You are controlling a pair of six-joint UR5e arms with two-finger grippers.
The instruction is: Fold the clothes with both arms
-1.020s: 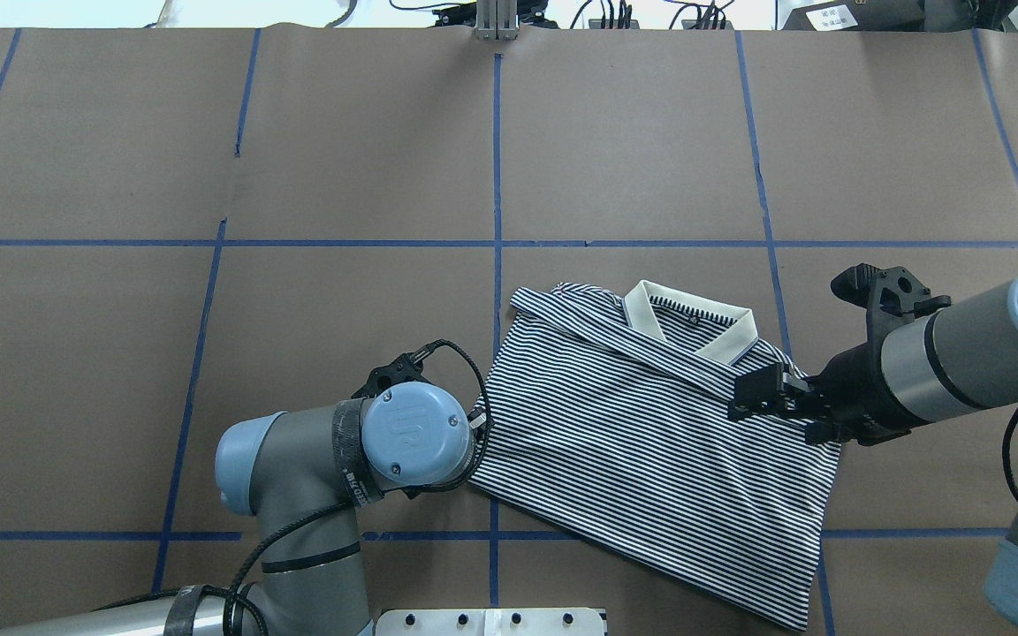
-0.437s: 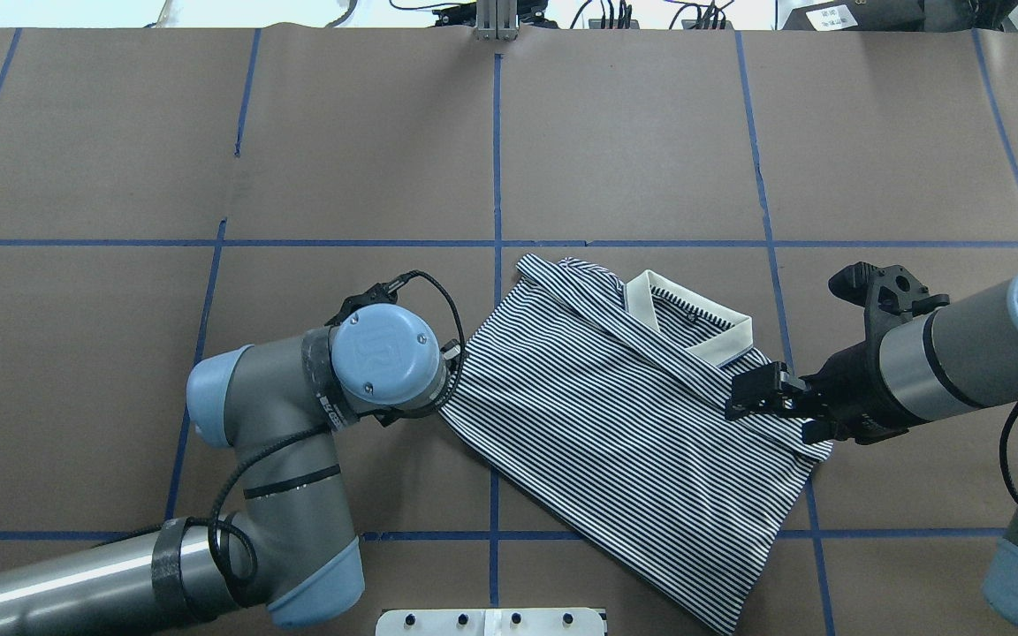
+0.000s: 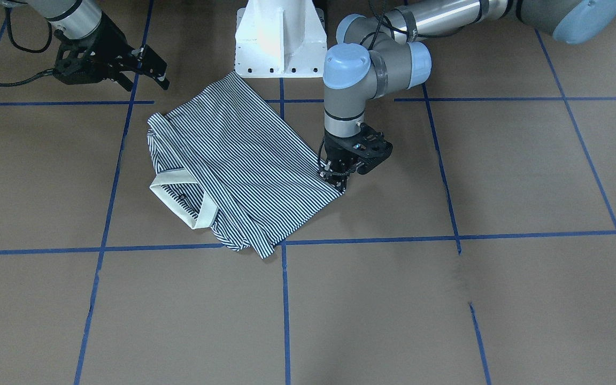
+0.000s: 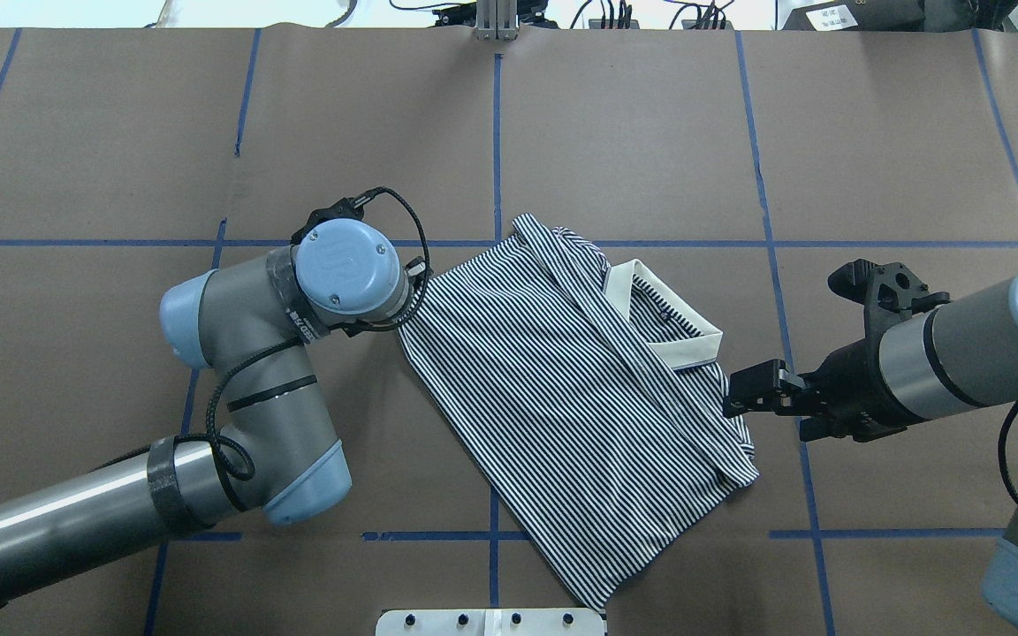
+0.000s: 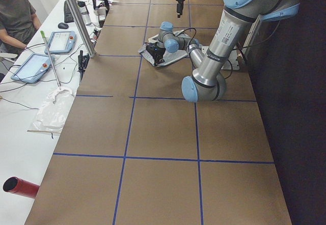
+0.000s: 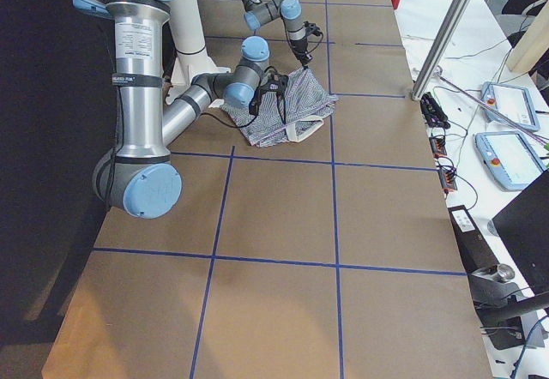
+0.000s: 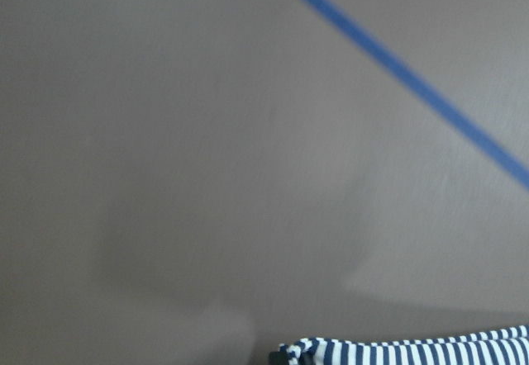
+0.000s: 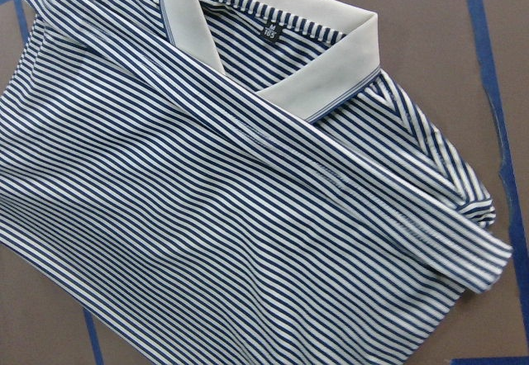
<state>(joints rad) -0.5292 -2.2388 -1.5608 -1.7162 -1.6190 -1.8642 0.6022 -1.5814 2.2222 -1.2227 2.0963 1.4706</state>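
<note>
Brown paper table, blue tape lines in a grid. Near the centre lies the striped polo shirt, folded and slanted, its cream collar toward the far right. Left gripper points down, jaws pinched on the shirt's left corner. Right gripper sits just beside the shirt's right edge, jaws parted, holding nothing.

A brown paper-covered worktop carries a grid of blue tape lines. A white metal pedestal stands at its edge. On the white side table lie two grey-blue handheld tablets, crumpled white plastic and a red cylinder. A seated person in a dark shirt is beside it.
</note>
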